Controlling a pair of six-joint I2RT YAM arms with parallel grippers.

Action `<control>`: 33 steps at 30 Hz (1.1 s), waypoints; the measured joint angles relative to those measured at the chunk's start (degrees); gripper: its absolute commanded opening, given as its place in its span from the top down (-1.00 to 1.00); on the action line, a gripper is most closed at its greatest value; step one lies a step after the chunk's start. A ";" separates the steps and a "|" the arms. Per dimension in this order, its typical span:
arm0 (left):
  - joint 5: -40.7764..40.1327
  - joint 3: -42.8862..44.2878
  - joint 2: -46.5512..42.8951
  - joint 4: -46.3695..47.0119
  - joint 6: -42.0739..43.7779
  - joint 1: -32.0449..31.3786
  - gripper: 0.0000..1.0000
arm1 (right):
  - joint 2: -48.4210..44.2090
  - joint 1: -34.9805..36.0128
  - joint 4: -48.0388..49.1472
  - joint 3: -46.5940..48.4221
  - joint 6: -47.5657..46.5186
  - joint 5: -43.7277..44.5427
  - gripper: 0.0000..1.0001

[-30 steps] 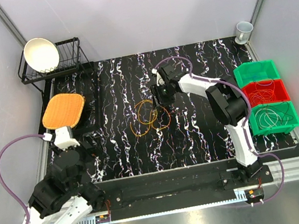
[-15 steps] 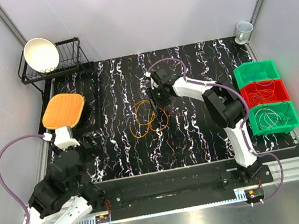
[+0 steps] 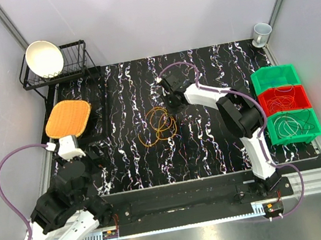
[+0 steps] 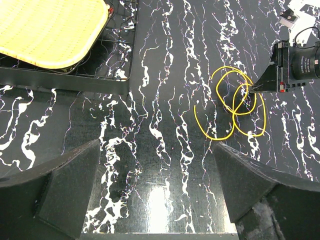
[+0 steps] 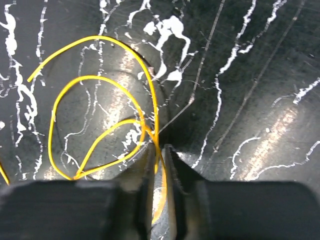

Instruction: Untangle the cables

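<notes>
An orange-yellow cable (image 3: 159, 120) lies in tangled loops on the black marbled table, near the middle. My right gripper (image 3: 169, 108) reaches to the loops' far right side. In the right wrist view its jaws (image 5: 159, 150) are shut on a strand of the yellow cable (image 5: 100, 37), which runs down between the fingertips. My left gripper (image 4: 155, 190) is open and empty, well above the table at the near left. The cable (image 4: 234, 111) and the right gripper (image 4: 261, 86) show ahead of it to the right. Red and pale cables lie in the bins.
Three bins stand at the right edge: green (image 3: 273, 69), red (image 3: 301, 95) with cables, green (image 3: 315, 124) with cables. A wire dish rack (image 3: 77, 69) with a white bowl (image 3: 44, 58) stands far left, an orange mat (image 3: 68, 118) below it. A cup (image 3: 261, 32) stands far right.
My right gripper has closed on the yellow cable. The loops have drawn together slightly. The left arm has not moved.
</notes>
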 measured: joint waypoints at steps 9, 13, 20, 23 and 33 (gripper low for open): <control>0.04 0.00 0.00 0.02 0.00 0.17 -0.97 | 0.00 0.02 -0.50 0.00 0.13 3.10 1.00; 0.04 0.00 0.00 0.02 0.02 0.17 -0.97 | -0.02 0.02 -0.50 0.00 0.15 3.34 1.00; 0.09 0.00 0.00 0.02 0.02 0.37 -0.98 | -1.22 0.02 0.26 -1.33 0.15 4.09 1.00; 0.13 0.00 0.00 0.02 0.02 0.39 -0.97 | -4.66 0.02 2.34 -5.05 0.17 4.02 1.00; 0.79 0.00 0.00 0.04 0.02 0.46 -0.97 | -25.11 0.15 17.05 -20.72 0.15 1.90 1.00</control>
